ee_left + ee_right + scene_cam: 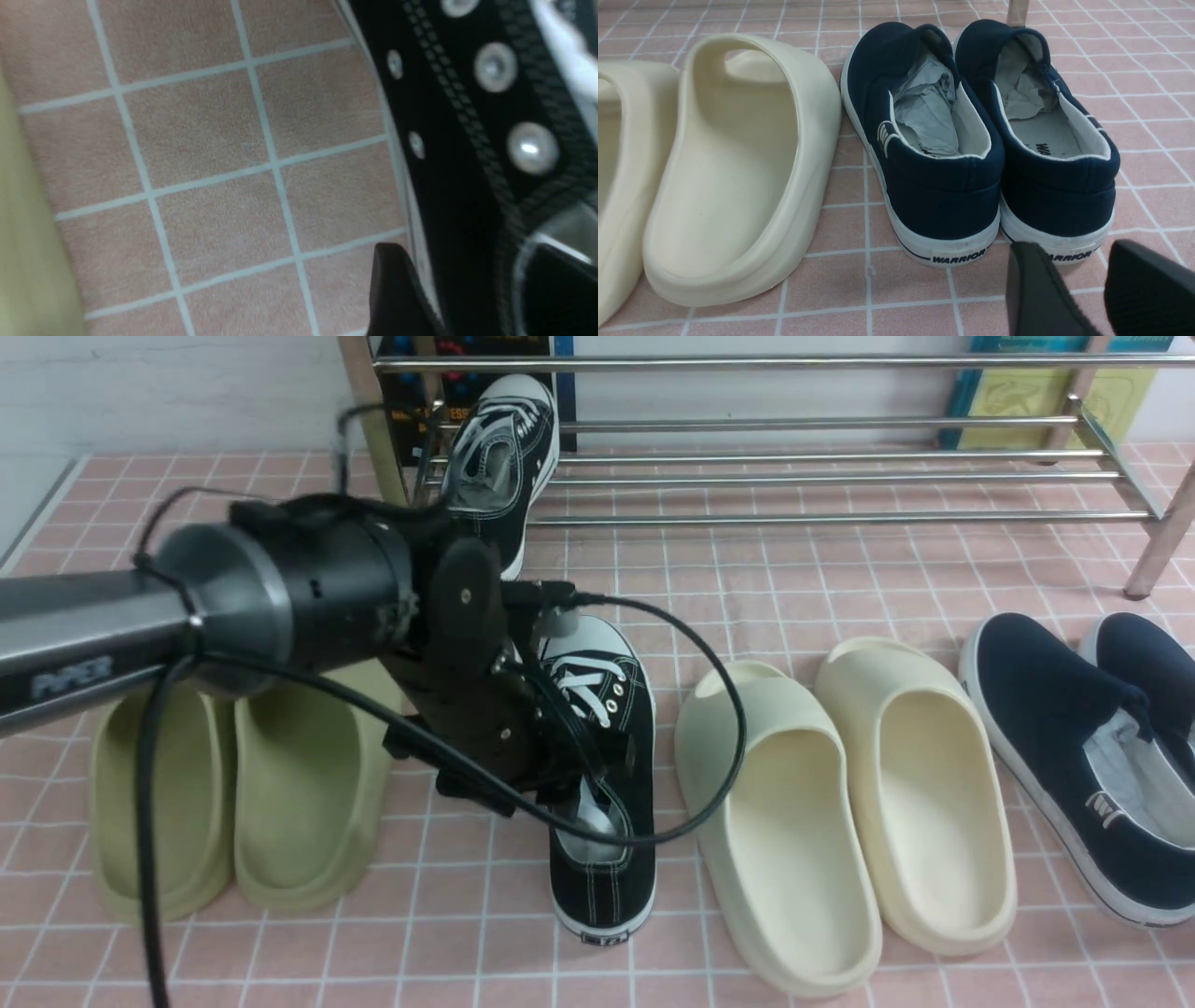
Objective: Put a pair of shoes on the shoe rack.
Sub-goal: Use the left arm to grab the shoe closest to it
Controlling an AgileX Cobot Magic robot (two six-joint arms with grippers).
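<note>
One black lace-up sneaker (499, 457) leans toe-up on the left end of the chrome shoe rack (822, 476). The other black sneaker (602, 868) stands on the pink tiled floor in front of it. My left gripper (467, 289) straddles that sneaker's side wall near the eyelets, one finger (392, 284) outside against the white sole and the other inside the opening, closing on the wall. In the front view the wrist (467, 653) hides the jaws. My right gripper (1069, 289) hovers open and empty by the heels of the navy slip-ons.
Green slides (233, 793) lie left of the floor sneaker, cream slides (840, 803) right of it, then navy slip-ons (1074, 747) stuffed with paper (924, 112). The rack's right leg (1158, 541) stands beyond them. Boxes lean behind the rack. A cable (709, 709) loops from the left wrist.
</note>
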